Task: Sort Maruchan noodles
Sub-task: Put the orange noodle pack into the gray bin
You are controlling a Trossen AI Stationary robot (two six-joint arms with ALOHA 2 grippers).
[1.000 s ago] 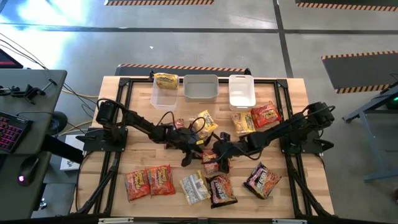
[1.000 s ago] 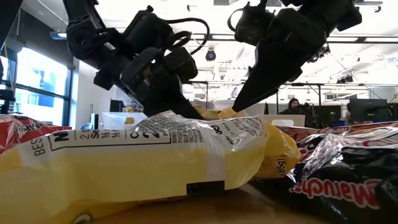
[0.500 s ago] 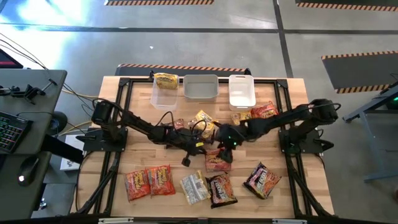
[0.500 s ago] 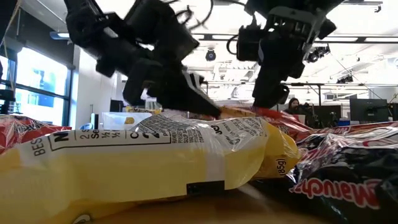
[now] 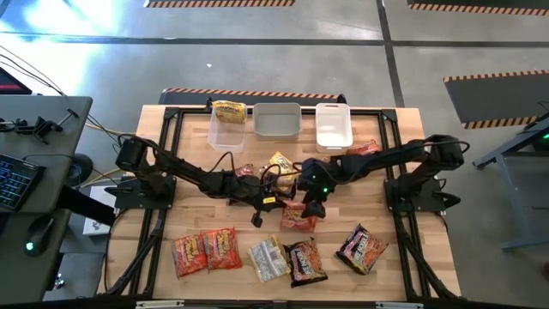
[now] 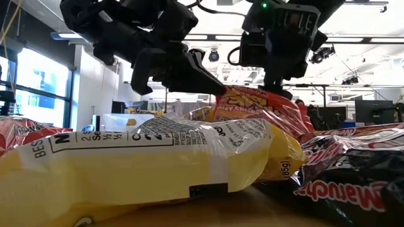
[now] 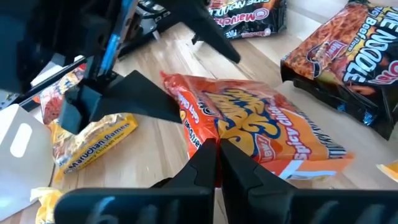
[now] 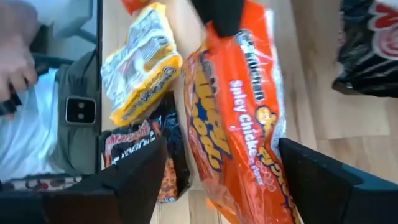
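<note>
An orange Maruchan packet (image 5: 296,219) lies mid-table, with both grippers at it. My left gripper (image 7: 216,163) is shut on it, reaching in from the table's left (image 5: 286,206). My right gripper (image 8: 222,142) hangs open above the same packet (image 8: 239,124), one finger on each side of it. A yellow packet (image 5: 283,165) lies just beyond them on the table. Along the near edge lie two red-orange packets (image 5: 206,251), a pale yellow one (image 5: 268,257) and two dark ones (image 5: 304,262). My left gripper pinches the orange packet's wrapper edge near one corner (image 7: 208,144) between its two fingers. The fingers slant down from the table's left. In the low view the held end (image 6: 222,96) is raised and the packet slopes down away from it. My right gripper: I cannot tell whether its open fingers touch the packet.
Three tubs stand in a row at the far edge: a clear one (image 5: 225,130) with a yellow packet (image 5: 228,110) at its far end, a grey one (image 5: 276,122) and a white one (image 5: 333,125). More packets (image 5: 364,151) lie at the far right.
My left gripper has shut on the orange packet, and that end of the packet has risen into sight in the low view. My right gripper has drawn a little toward the far edge and has opened wider over the packet.
</note>
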